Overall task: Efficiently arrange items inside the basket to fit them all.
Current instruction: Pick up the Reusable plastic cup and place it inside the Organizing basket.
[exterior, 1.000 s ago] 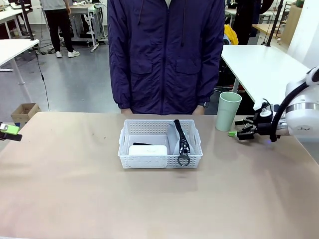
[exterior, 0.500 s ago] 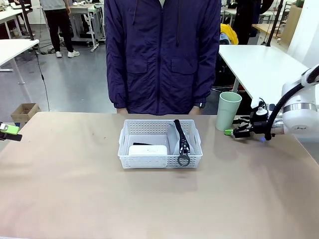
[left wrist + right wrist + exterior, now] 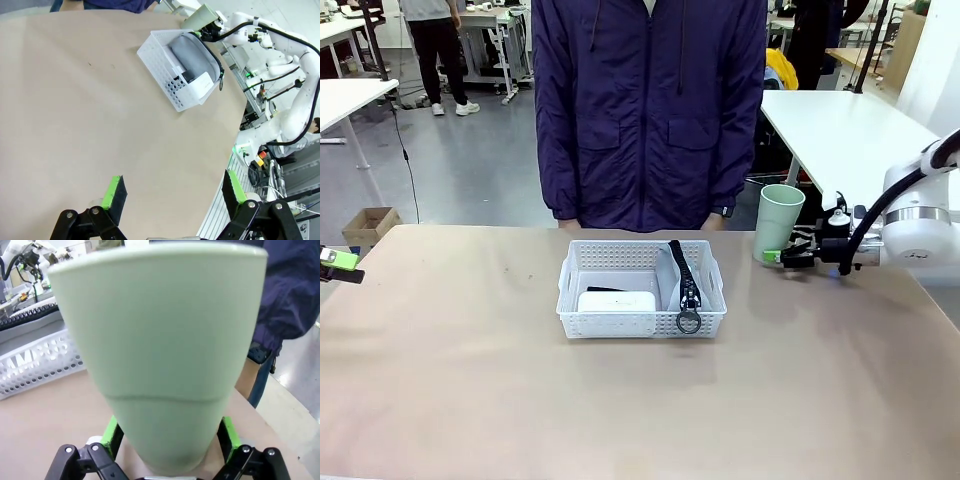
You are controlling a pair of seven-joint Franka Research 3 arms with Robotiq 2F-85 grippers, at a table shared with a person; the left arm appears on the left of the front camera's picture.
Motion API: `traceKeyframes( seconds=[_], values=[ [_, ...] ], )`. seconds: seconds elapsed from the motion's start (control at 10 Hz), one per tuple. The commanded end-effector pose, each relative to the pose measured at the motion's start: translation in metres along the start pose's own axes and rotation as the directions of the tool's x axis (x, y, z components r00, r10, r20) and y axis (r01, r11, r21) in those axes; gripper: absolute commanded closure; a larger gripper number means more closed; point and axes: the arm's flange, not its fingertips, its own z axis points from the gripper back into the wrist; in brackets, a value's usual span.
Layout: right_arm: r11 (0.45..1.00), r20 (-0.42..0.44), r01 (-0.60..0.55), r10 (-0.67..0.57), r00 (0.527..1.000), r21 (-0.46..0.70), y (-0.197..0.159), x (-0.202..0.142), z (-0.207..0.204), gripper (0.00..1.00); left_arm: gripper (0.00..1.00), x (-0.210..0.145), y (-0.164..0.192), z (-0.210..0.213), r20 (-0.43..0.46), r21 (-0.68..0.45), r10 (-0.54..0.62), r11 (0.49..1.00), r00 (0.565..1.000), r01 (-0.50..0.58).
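One basket (image 3: 641, 300) was counted on the table (image 3: 470, 380). Three things were seen inside it: one white box (image 3: 616, 301), one grey pouch (image 3: 672, 280) and one black object (image 3: 605, 289), mostly hidden. One green cup (image 3: 779, 223) was seen outside. Two grippers were counted, left (image 3: 172, 192) and right (image 3: 776, 256).

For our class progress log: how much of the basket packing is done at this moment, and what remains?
Done: the white box and the grey pouch already lie side by side in the basket. In hand: the right gripper has its open fingers on either side of the green cup's base, not yet closed. Left: grasping the cup and fitting it into the basket. The left gripper hangs open, away from the basket.
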Motion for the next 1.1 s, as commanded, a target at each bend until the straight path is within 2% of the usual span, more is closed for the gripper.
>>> traceKeyframes(
  seconds=[0.0, 0.6, 1.0],
  values=[
    [1.0, 0.035, -0.004, 0.004, 0.999, 0.005, -0.002, 0.007, -0.002, 0.0, 0.0, -0.001, -0.003, 0.0, -0.001, 0.001, -0.002, 1.0, 1.0, 0.002],
    [1.0, 0.152, -0.003, 0.005, 0.988, -0.016, 0.006, 0.031, 0.009, 0.0, 0.0, -0.001, -0.003, 0.0, -0.001, 0.001, -0.002, 1.0, 1.0, 0.002],
    [1.0, 0.165, -0.001, 0.001, 0.986, 0.001, 0.009, 0.041, 0.013, 0.0, 0.0, -0.001, -0.003, 0.0, -0.001, 0.001, -0.002, 1.0, 1.0, 0.002]
  ],
)
